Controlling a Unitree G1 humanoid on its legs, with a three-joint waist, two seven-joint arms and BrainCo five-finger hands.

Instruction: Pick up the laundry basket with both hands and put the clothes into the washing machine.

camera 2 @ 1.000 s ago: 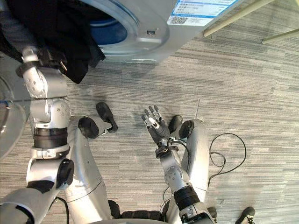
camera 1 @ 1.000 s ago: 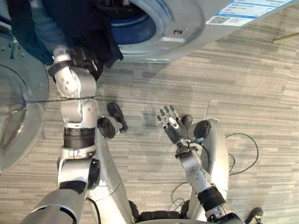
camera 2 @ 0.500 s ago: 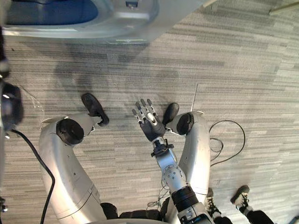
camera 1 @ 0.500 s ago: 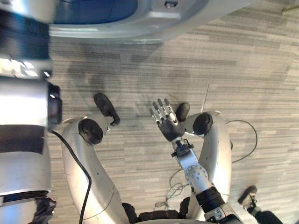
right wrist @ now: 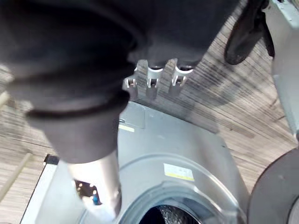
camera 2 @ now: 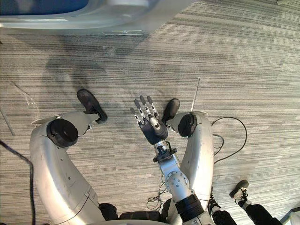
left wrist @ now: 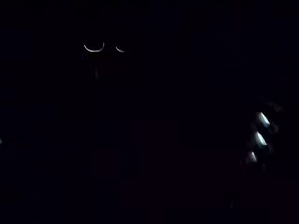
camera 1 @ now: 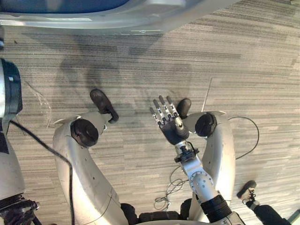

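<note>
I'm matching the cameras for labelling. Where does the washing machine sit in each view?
Left eye view: the washing machine runs along the top edge, its silver front above the floor.
Right eye view: along the top edge too.
Left wrist view: too dark to tell.
Right wrist view: silver front and round opening, past the fingers.
Shared landmark: the open right hand, low of the machine in both eye views.

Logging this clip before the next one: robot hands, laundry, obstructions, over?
Right robot hand open, empty, fingers straight above floor. Left robot hand in darkness, state unreadable. Washing machine ahead. Person's shoe at rear right.
</note>
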